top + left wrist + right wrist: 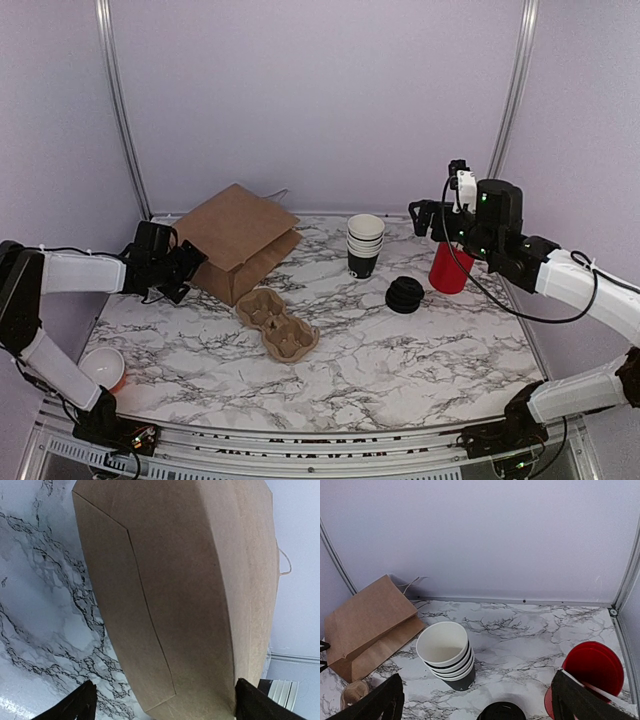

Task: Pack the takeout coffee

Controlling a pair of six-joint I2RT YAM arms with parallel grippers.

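Bag work comes first, I judge: the paper bag point(240, 240) lies flat with its mouth away from me, so my left gripper point(187, 272) straddles its near folded end, jaws spread wide (touching the paper or not, I cannot tell). My right gripper point(428, 218) hangs wide open and empty, with the red cup point(450, 268) below to its right, the lidless cups point(364, 245) ahead-left and the black lids point(405, 295) beneath. No lidded takeout coffee shows anywhere.
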